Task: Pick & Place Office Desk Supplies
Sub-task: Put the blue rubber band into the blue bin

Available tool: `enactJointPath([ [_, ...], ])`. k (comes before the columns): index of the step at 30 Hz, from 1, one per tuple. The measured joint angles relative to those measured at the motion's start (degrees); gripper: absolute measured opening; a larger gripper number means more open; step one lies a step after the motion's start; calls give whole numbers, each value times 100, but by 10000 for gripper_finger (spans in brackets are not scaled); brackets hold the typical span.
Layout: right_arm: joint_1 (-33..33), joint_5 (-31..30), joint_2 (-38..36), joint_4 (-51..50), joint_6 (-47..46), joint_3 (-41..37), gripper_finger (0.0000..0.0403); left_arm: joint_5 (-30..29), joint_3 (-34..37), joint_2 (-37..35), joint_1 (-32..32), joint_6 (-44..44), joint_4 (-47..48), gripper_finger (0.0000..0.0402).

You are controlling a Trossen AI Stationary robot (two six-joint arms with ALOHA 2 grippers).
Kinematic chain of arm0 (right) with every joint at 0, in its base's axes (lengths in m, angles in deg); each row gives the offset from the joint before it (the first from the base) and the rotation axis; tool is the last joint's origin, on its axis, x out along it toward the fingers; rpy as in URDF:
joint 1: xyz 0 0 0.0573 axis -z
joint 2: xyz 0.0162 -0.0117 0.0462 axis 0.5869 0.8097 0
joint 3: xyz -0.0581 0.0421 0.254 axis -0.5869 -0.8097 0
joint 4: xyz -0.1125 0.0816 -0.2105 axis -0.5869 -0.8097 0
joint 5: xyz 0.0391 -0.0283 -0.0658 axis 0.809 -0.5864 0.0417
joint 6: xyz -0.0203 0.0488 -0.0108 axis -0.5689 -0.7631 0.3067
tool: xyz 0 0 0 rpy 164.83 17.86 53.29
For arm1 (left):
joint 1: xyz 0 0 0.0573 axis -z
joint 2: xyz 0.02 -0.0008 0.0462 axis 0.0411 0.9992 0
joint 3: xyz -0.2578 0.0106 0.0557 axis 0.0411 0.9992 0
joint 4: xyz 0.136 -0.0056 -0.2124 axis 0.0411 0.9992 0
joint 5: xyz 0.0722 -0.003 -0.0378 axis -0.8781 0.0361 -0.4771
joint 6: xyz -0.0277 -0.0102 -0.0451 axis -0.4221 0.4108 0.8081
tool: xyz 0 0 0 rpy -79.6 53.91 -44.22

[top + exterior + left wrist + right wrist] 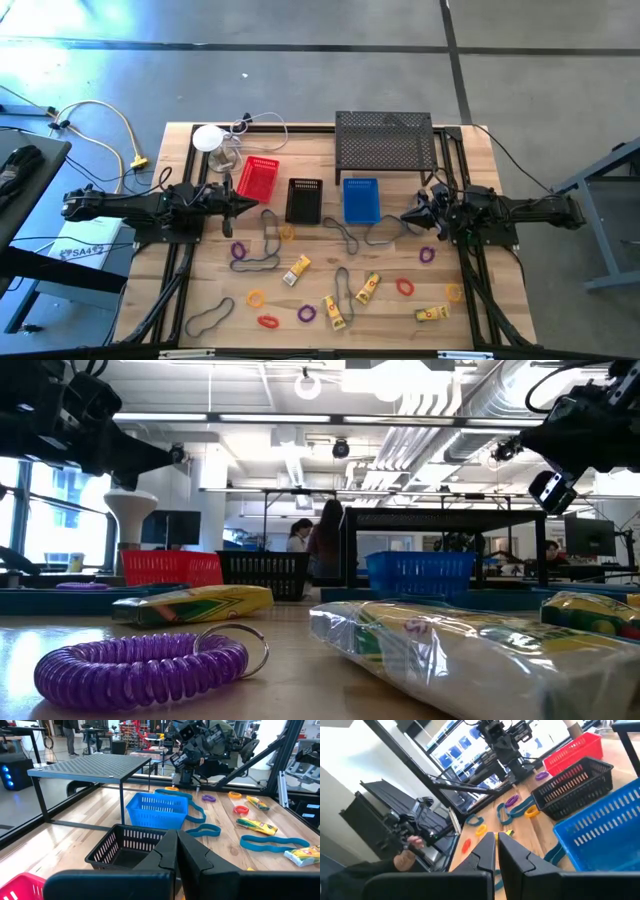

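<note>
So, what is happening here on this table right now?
Nothing is being handled yet. The left gripper and the right gripper are both shut and empty, one at each side of the table. Between them stand a red basket, a black basket and a blue basket. Crayon packs, coil rings and rubber-band loops lie loose on the wood, none sorted yet.
</note>
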Motion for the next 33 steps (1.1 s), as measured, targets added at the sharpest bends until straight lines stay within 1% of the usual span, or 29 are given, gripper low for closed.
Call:
enactJointPath([
  [5, 1, -44, 0, -97, 929, 0, 8, 16, 0, 1, 1, 21, -10, 0],
  [6, 1, -114, 0, -92, 1051, 0, 8, 58, 0, 1, 5, 159, -6, 0],
  [8, 1, -375, 0, -93, 1124, 0, 8, 15, 0, 1, 17, 546, -9, 0],
  [10, 1, -697, 0, -73, 1034, 0, 8, -218, 0, 38, 3, 687, -13, 0],
  [12, 1, -903, 0, -61, 998, 0, 8, -301, 0, 67, 0, 840, -9, 0],
  [17, 1, -937, 0, -21, 1357, 24, 8, -134, 0, 108, 5, 1485, 10, 0],
  [19, 1, -982, 9, -72, 1499, 126, 8, 28, -1, 134, 5, 1558, -37, 0],
  [22, 1, -974, 131, -31, 1776, 484, 8, 407, -78, 140, 23, 1576, -110, 0],
  [24, 0, -931, 296, -338, 1904, 766, 8, 549, -188, 176, 76, 1513, -230, 0],
  [26, 1, -938, 550, -758, 2021, 1168, 8, 600, -412, 254, 192, 1238, -201, 0],
  [30, 1, -1182, 1237, -1738, 2169, 1962, 8, 435, -962, 611, 540, 790, -275, 0],
  [33, 1, -1187, 1821, -2140, 2203, 2589, 8, 210, -1344, 1133, 905, 554, -230, 0],
])
